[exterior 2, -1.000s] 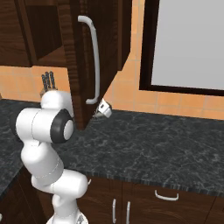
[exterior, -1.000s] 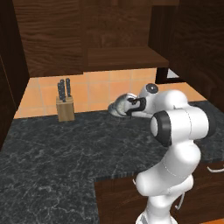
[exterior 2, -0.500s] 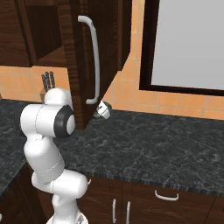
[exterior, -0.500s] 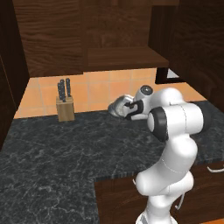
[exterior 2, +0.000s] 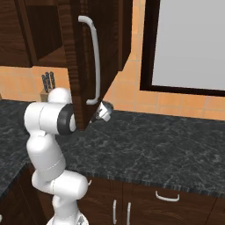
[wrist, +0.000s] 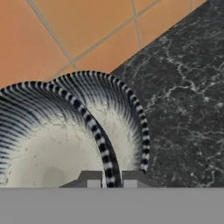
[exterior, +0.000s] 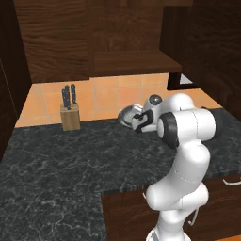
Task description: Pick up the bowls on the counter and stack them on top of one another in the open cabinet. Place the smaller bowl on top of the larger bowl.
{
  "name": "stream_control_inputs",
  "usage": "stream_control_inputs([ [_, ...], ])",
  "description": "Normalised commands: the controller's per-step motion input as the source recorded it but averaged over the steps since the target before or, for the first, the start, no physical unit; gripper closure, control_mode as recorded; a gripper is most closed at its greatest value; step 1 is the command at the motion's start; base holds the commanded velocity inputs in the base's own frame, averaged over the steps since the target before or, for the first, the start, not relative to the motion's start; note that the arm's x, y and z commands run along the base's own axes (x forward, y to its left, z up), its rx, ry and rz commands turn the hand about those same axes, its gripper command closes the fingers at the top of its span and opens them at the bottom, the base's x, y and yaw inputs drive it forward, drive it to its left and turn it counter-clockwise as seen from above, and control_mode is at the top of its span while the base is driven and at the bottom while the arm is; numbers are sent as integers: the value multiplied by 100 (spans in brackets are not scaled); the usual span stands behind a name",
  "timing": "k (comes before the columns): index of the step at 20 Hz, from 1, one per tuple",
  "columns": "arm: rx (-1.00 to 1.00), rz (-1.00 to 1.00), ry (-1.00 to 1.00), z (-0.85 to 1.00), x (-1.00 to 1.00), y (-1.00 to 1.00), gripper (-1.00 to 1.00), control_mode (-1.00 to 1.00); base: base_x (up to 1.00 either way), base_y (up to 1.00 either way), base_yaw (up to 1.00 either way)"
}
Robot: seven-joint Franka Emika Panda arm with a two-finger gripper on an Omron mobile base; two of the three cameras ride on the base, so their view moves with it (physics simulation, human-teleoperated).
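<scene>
Two bowls overlap at the back of the counter (wrist: 183, 96); the gripper (wrist: 112, 177) jaws straddle the larger bowl (wrist: 48, 140) rim, grip uncertain, smaller bowl (wrist: 124, 127) behind.

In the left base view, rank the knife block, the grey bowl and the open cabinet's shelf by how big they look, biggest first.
1. The open cabinet's shelf, the widest.
2. The knife block, knives included.
3. The grey bowl, though the arm covers part of it, so the last two places are unsure.
</scene>
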Motion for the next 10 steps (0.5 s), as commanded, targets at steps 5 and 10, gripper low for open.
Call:
stream_control_inputs([
  [5, 0, -5, 0, 0, 35, -6, 100, -100, 0, 0, 0],
  [10, 0, -6, 0, -11, 5, -9, 100, -100, 0, 0, 0],
])
